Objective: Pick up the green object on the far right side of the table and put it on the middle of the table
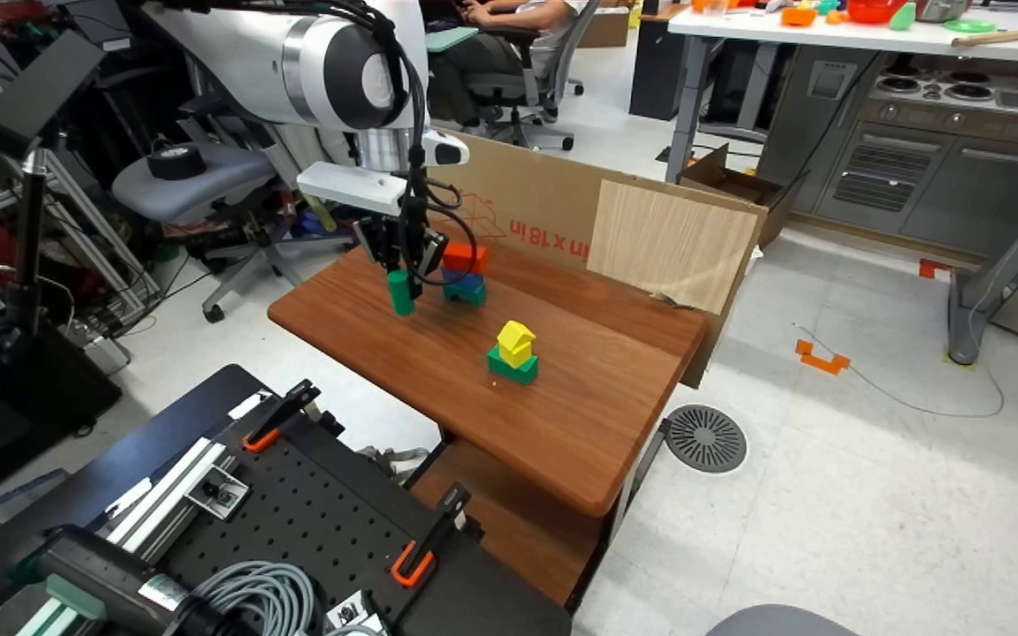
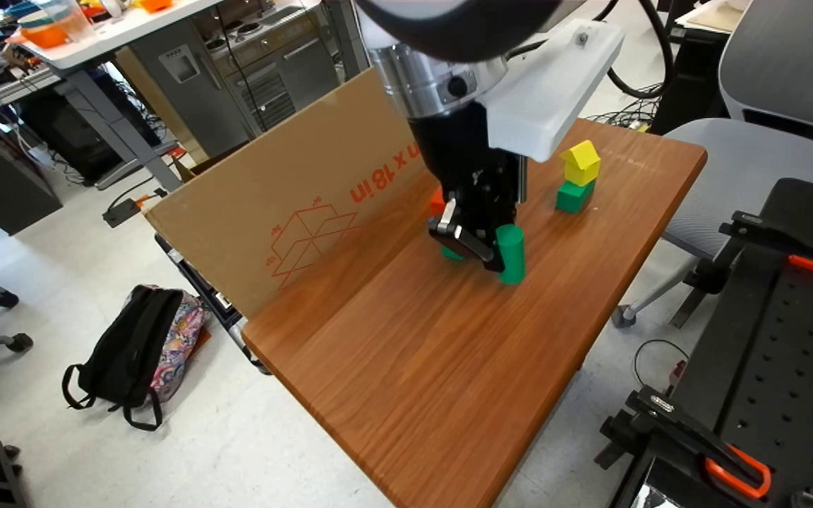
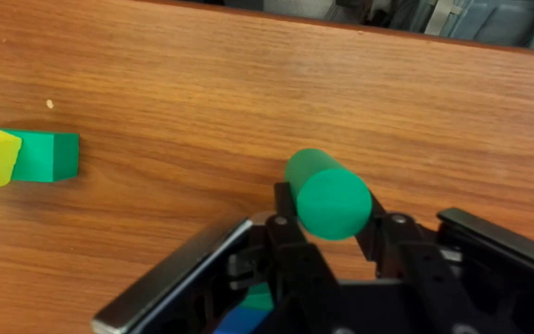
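The claw [image 3: 327, 204] is clenched on the green cylinder [image 2: 512, 255], a jaw against each side (the wrist view shows its round top between them). Whether its base touches the surface [image 1: 584, 415] is unclear. Nearby stands a red-blue-green stack [image 1: 466, 280]; farther off, yellow blocks [image 1: 515, 344] top a green block [image 1: 512, 367].

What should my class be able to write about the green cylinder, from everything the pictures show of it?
The green cylinder is one plain, solid-looking piece with smooth sides and a flat round top; wood or plastic, I cannot tell. It is roughly upright, beside the stack of red, blue and green blocks, with black gripper fingers against it on either side. Whether its base touches the table is unclear.
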`<act>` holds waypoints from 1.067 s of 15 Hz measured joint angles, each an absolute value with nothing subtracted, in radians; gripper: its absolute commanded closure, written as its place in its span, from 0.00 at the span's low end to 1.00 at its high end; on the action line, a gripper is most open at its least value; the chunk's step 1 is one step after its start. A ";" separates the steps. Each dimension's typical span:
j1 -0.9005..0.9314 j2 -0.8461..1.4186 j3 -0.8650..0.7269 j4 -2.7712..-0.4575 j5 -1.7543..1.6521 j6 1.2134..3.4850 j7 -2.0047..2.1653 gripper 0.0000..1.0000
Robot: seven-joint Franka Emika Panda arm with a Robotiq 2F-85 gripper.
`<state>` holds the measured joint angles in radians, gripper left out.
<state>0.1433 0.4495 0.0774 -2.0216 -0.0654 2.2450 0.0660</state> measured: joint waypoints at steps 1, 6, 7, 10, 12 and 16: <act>0.147 0.453 0.078 -2.031 -0.090 2.264 0.059 0.91; 0.158 0.494 0.078 -2.058 -0.179 2.315 0.027 0.91; 0.159 0.494 0.078 -2.058 -0.187 2.317 0.023 0.91; 0.160 0.494 0.078 -2.058 -0.193 2.317 0.009 0.35; 0.160 0.498 0.077 -2.058 -0.193 2.319 0.005 0.20; 0.147 0.481 0.072 -2.044 -0.185 2.350 0.005 0.00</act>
